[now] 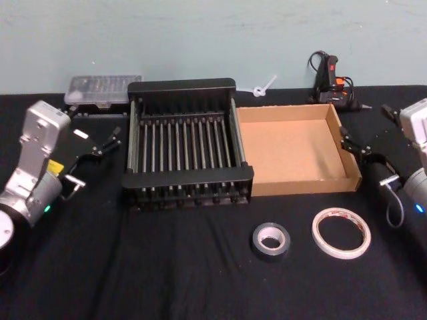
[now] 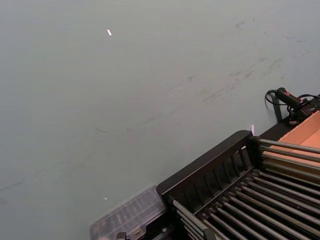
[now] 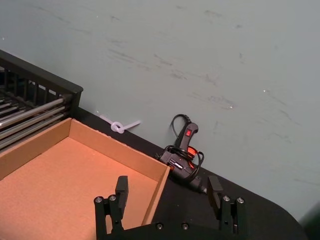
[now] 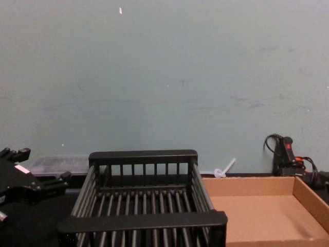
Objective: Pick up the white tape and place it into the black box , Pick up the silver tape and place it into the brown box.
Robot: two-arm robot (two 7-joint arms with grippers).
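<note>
From the head view, the white tape (image 1: 341, 232) lies flat on the black table (image 1: 167, 267), its hole facing up, near the front edge of the brown box (image 1: 297, 149). The silver tape (image 1: 271, 241) also lies flat, hole up, just beside it toward the robot's left. The black box (image 1: 187, 144) sits touching the brown box's left wall, both empty. The left gripper (image 1: 107, 145) hovers left of the black box with jaws apart. The right gripper (image 1: 355, 146) hangs at the brown box's right wall.

The left wrist view shows the black box's rim and slatted floor.

In the right wrist view the right gripper's fingers (image 3: 121, 189) stand spread wide over the brown box's corner.

The chest view shows both boxes side by side.
</note>
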